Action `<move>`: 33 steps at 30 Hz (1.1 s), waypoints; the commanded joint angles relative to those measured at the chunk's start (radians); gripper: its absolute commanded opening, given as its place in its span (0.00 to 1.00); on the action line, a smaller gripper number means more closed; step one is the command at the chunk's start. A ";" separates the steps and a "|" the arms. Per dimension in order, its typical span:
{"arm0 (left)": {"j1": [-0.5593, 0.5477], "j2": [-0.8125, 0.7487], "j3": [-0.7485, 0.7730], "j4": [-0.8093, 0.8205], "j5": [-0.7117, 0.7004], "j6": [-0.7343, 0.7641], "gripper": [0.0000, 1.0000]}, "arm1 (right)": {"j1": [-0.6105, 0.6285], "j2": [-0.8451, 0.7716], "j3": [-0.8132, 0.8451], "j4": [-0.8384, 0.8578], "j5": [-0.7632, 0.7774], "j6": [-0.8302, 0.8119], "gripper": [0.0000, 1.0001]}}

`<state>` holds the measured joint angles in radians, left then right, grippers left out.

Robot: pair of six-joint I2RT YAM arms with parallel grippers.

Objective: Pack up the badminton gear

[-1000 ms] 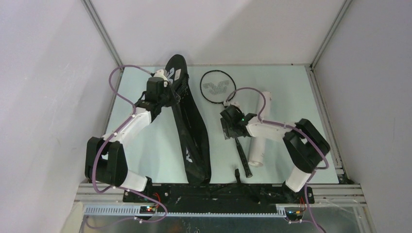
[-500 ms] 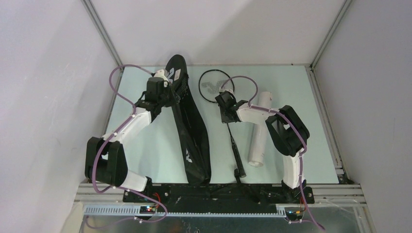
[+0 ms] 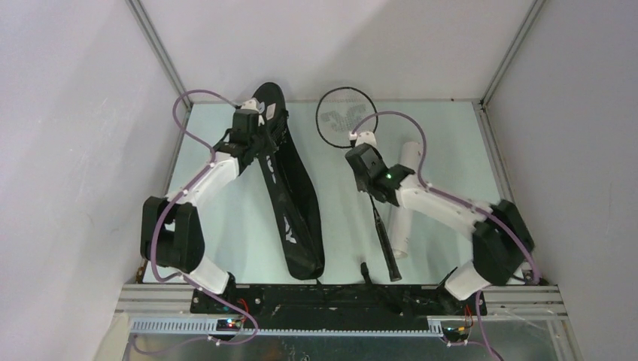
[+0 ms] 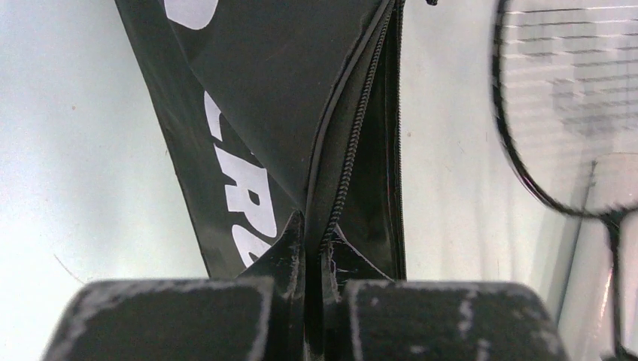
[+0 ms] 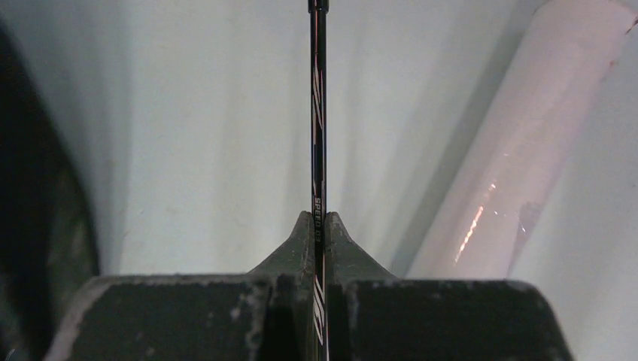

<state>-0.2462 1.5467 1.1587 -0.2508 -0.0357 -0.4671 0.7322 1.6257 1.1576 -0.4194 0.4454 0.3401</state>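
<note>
The black racket bag [image 3: 290, 207] lies lengthwise left of centre, white lettering on its side [image 4: 226, 128]. My left gripper [image 3: 261, 144] is shut on the bag's open zipper edge [image 4: 316, 235] near its far end. A black racket has its head [image 3: 344, 116] by the back wall and its handle [image 3: 389, 259] toward the front. In the left wrist view its strung head [image 4: 572, 105] shows at right. My right gripper [image 3: 371, 192] is shut on the racket's thin shaft [image 5: 317, 113], the fingertips [image 5: 318, 226] pinching it. The long white tube [image 3: 401, 207] lies just right of the racket [image 5: 527, 150].
A small black piece [image 3: 366, 269] stands near the table's front edge between bag and racket handle. White walls and metal frame posts enclose the table on three sides. The bag's dark side [image 5: 30, 226] lies left of the right gripper.
My right gripper shut on the racket shaft and lifted the racket, its handle swinging right. The left gripper shifted slightly backward with the bag edge.
</note>
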 commanded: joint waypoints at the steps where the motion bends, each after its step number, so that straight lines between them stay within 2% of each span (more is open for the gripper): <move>1: 0.007 0.048 0.093 0.010 -0.016 -0.006 0.00 | 0.096 -0.173 -0.125 0.067 0.084 -0.051 0.00; 4: 0.007 0.085 0.126 -0.006 -0.005 -0.004 0.00 | 0.190 -0.267 -0.205 0.107 0.097 -0.058 0.00; 8: 0.008 0.108 0.172 -0.035 0.011 -0.006 0.00 | 0.263 -0.314 -0.256 0.083 0.128 -0.019 0.00; 24: 0.008 0.129 0.190 -0.050 0.063 -0.003 0.00 | 0.461 -0.159 -0.260 0.119 0.197 -0.003 0.00; 33: 0.004 0.109 0.155 -0.045 0.147 0.002 0.00 | 0.470 -0.096 -0.218 0.333 0.090 -0.069 0.00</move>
<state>-0.2440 1.6833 1.3003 -0.3183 0.0330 -0.4690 1.2068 1.4998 0.8871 -0.2562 0.5686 0.3019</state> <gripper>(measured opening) 0.045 0.022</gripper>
